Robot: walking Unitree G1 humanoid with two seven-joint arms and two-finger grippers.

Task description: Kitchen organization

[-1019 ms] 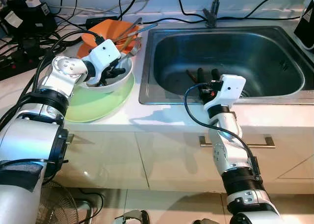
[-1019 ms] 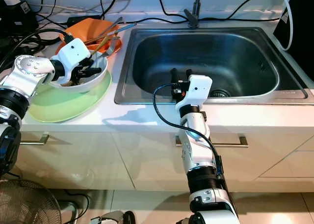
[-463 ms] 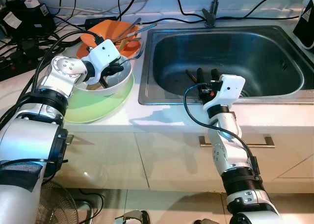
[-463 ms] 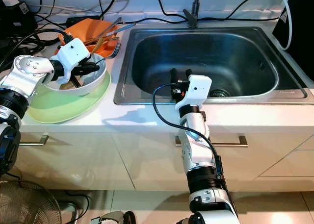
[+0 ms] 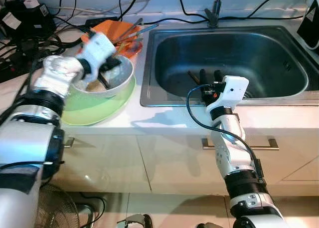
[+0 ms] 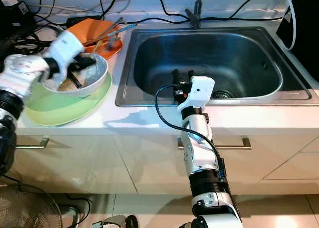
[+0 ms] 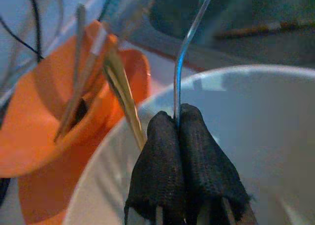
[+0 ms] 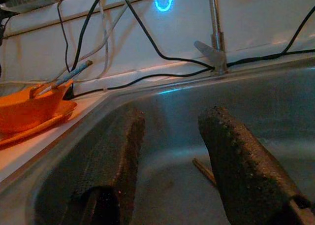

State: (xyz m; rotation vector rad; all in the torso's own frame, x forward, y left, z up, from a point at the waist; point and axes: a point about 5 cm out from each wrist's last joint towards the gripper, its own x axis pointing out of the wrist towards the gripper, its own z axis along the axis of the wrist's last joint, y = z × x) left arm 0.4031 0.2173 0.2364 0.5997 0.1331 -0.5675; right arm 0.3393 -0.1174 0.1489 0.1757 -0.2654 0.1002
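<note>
A white bowl (image 5: 119,83) sits on a light green plate (image 5: 94,111) on the counter left of the sink (image 5: 279,48). My left gripper (image 5: 107,71) is inside the bowl, blurred by motion. In the left wrist view its fingers (image 7: 162,156) are pressed shut on a thin metal utensil handle (image 7: 184,57) that rises from between them, with a gold utensil handle beside it. Behind the bowl stands an orange dish (image 5: 130,46) holding several utensils. My right gripper (image 5: 209,74) hangs open over the sink's front, and a chopstick (image 8: 204,170) lies on the basin floor below it.
Black cables and power strips (image 5: 25,18) crowd the counter at the back left. The faucet (image 5: 215,11) stands behind the sink, and a dark object (image 5: 311,23) sits at the right edge. A fan (image 5: 55,208) stands on the floor by the cabinets.
My left arm has risen slightly in the bowl. The fork that rested on the bowl's far rim is in my left gripper. The right arm has not moved.
</note>
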